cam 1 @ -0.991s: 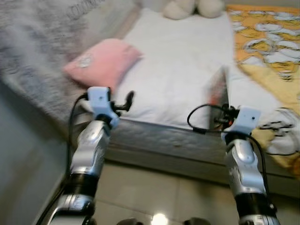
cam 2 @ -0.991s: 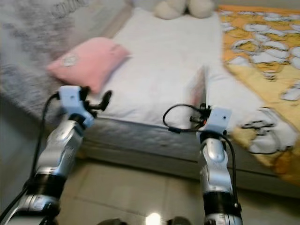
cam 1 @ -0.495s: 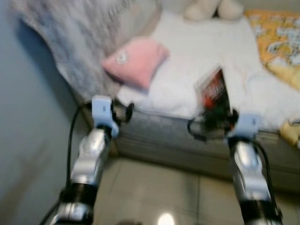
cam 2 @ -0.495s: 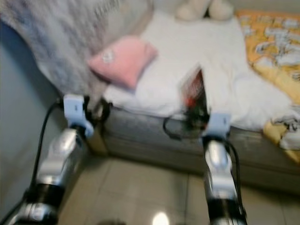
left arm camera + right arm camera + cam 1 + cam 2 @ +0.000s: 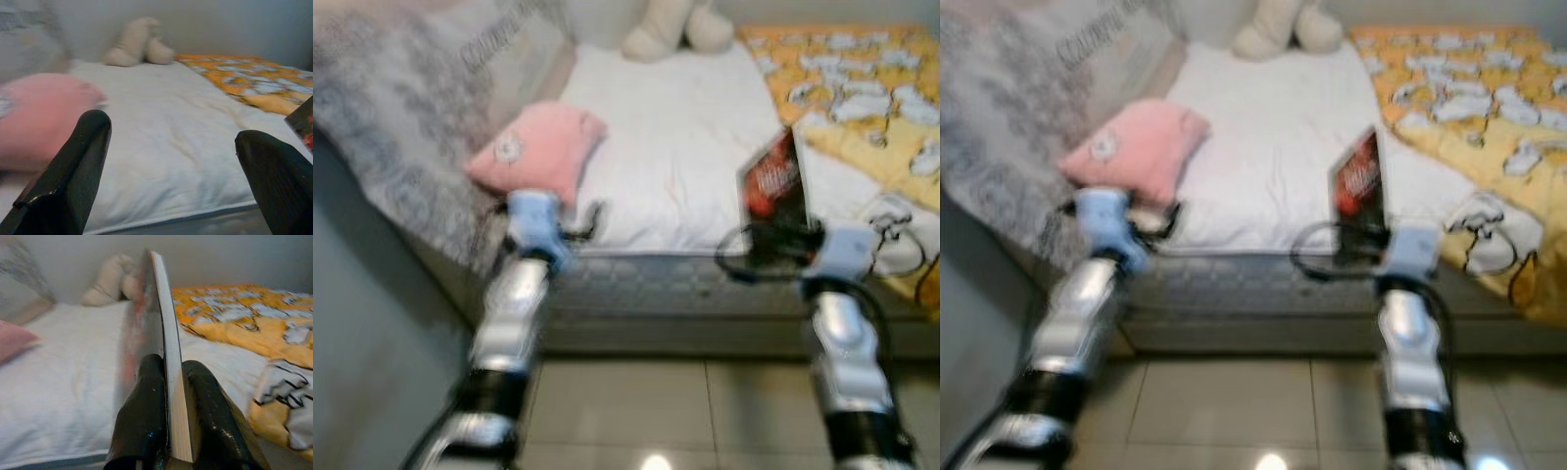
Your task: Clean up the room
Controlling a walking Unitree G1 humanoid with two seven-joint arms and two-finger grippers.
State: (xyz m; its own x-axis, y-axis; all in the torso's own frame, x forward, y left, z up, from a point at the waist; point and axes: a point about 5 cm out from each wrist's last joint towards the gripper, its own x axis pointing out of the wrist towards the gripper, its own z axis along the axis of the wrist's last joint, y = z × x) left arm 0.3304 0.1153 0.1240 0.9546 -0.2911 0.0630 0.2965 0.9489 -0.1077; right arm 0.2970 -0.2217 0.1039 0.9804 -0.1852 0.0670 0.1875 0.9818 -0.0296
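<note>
A book (image 5: 774, 183) with a black and red cover stands on edge above the front edge of the bed, my right gripper (image 5: 168, 369) shut on it. Its pale page edge (image 5: 168, 357) runs up between the two black fingers. My left gripper (image 5: 589, 221) is held open near the bed's front edge, just below a pink pillow (image 5: 536, 150). The left wrist view looks between its wide-apart fingers (image 5: 73, 166) over the white sheet (image 5: 166, 132).
An orange and yellow patterned blanket (image 5: 862, 88) covers the bed's right side. A cream plush toy (image 5: 671, 24) sits at the head. A grey fuzzy blanket (image 5: 401, 117) hangs along the left. Tiled floor (image 5: 675, 411) lies before the bed.
The camera has shifted and the picture stays blurred. The book remains in my right gripper, now seen more upright against the sheet. My left gripper stays open.
</note>
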